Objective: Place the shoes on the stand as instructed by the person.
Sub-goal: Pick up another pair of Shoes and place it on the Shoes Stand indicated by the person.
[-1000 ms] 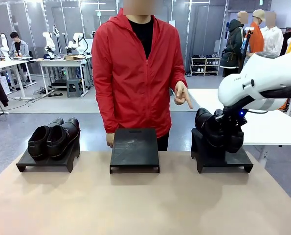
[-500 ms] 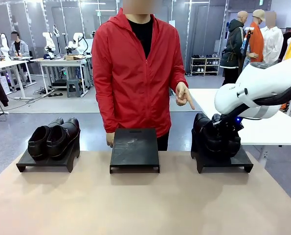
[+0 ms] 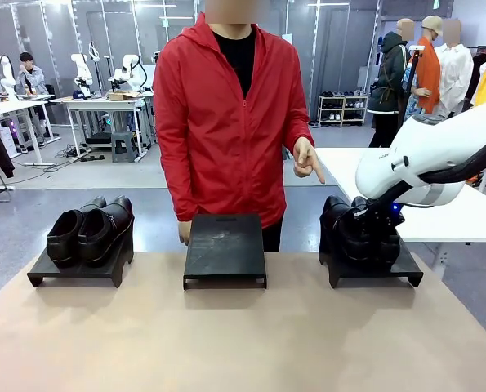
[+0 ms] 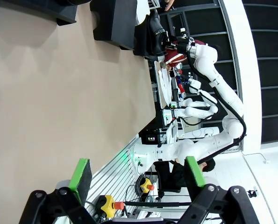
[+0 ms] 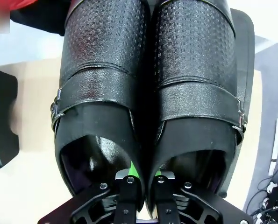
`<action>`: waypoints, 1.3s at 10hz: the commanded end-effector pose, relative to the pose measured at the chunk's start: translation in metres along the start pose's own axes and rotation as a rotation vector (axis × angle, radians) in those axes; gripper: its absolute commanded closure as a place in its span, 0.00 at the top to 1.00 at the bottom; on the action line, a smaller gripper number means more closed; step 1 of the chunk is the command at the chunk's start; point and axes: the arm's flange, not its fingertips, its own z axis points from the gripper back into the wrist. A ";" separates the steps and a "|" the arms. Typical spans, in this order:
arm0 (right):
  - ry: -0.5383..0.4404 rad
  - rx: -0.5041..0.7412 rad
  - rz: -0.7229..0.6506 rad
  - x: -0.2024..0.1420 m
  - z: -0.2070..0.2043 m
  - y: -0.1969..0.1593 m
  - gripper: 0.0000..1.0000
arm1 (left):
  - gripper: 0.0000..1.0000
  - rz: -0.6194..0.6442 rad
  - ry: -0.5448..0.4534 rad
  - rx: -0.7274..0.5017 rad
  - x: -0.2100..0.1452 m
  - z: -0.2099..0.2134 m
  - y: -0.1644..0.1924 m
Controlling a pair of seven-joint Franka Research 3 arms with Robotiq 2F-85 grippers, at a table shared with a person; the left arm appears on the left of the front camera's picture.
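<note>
**Right gripper pinching a shoe pair at the right stand**

My right gripper is clamped tight on the touching inner collars of a pair of shoes, one finger inside each opening. The pair sits over the right stand. My left gripper hangs with jaws spread wide, holding nothing, above the table. The other pair rests on the left stand; the middle stand is bare. The person points a finger downward with one hand.
</note>
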 end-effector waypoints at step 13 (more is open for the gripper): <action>-0.044 -0.004 0.000 0.007 0.016 -0.003 0.89 | 1.00 -0.010 0.009 -0.008 -0.003 0.001 -0.001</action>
